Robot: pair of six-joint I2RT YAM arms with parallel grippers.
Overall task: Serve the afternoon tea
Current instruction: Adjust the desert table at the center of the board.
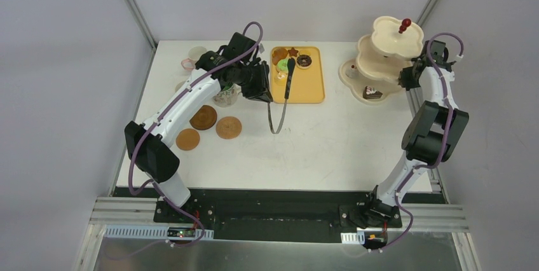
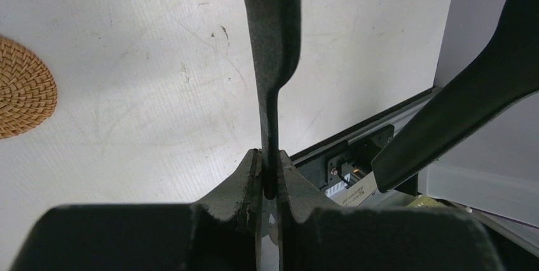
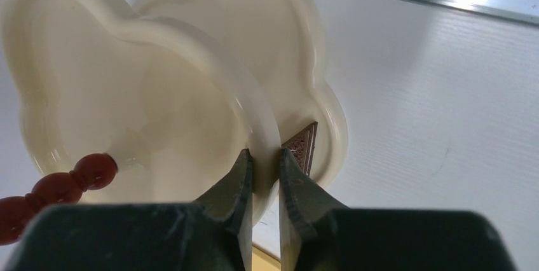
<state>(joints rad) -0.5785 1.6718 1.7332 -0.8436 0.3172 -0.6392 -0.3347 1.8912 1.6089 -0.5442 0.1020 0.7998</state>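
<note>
Pinching the cream stand's (image 3: 127,74) rim in the narrowed right claw (image 3: 264,156) at the bench's (image 1: 330,144) far right corner; clamping black tongs (image 2: 270,42) in the left claw (image 2: 268,159).

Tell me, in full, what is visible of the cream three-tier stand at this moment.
The three-tier stand is cream and glossy, perhaps plastic or ceramic. It has three lobed, flower-shaped trays that get smaller upward, and a red knob of turned beads on top. It stands upright at the far right of the table. A dark chocolate cake slice lies on its bottom tray. The right gripper is closed on the rim of one tray, a finger on each side.
</note>
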